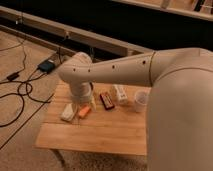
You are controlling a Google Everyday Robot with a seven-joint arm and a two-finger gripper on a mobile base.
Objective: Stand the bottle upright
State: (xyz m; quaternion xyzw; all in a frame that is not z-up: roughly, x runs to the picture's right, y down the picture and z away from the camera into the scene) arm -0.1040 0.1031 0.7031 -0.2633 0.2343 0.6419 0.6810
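On the wooden tabletop [100, 132] the bottle [120, 94] sits near the back edge, right of centre; it is whitish and seems to lie on its side with its length running front to back, though that cannot be told for certain. Just to its right stands a clear cup [140, 100], upright and close to it but apart. Just to its left lies a dark red bar [106, 100], set at a slant.

Further left, the gripper [87, 101] hangs well above the back left part of the tabletop, under the thick wrist of the pale arm [125, 67]. The jaws are partly open. Nothing can be seen held. An orange item [84, 111] lies right below the gripper, and a pale block [67, 112] lies beside that, nearer the left edge.

Between the gripper and the bottle lies the red bar. The arm's forearm crosses above the back edge, and its bulky upper part hides the right end of the tabletop beyond the cup.

Off to the left, black cables [20, 95] trail over the floor [20, 145] towards a small dark box [47, 66].
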